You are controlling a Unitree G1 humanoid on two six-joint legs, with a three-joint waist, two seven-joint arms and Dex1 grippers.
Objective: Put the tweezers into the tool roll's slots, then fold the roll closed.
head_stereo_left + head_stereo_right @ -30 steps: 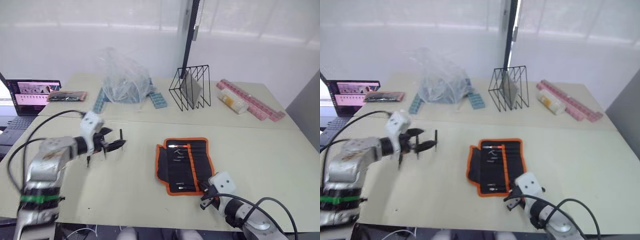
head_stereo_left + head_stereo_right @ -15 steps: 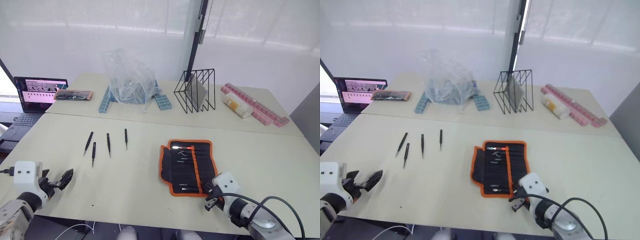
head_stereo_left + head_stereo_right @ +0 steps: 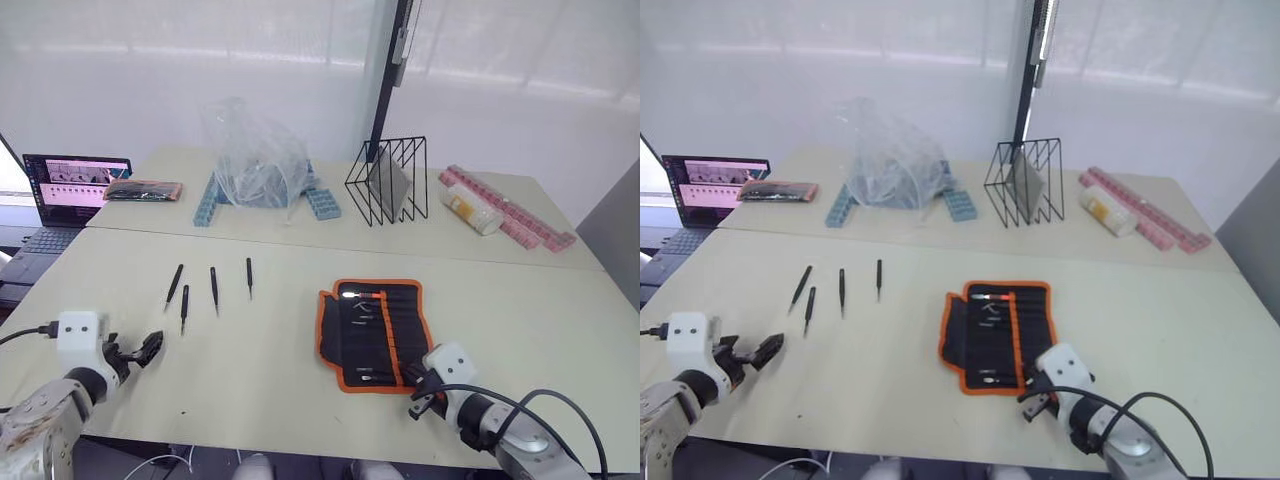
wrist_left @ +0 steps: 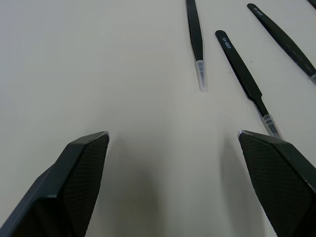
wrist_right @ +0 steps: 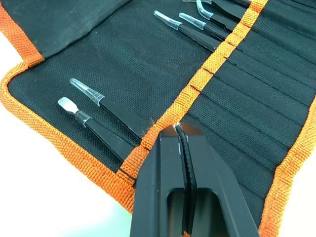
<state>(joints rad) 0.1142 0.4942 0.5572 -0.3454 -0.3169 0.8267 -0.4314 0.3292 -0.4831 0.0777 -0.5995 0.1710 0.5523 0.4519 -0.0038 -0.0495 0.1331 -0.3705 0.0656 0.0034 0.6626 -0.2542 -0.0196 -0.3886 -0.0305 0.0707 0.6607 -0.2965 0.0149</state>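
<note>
The tool roll lies open and flat on the table, black with orange trim. Its slots run to the right of an orange strip. Several clear-tipped tweezers sit in the slots. Several loose black tweezers lie in a row on the table left of the roll, also seen up close as tweezers. My left gripper hovers open near the table's front left, just short of them, holding nothing. My right gripper is shut, its tip at the orange strip on the roll's near edge.
At the back stand a laptop, a crumpled clear plastic bag over blue strips, a black wire rack, a pale bottle and pink strips. A seam between the two tables runs across behind the tweezers.
My left arm came down from above the loose tweezers to the table's front left, then edged forward toward them. The right gripper stays at the roll's near edge.
</note>
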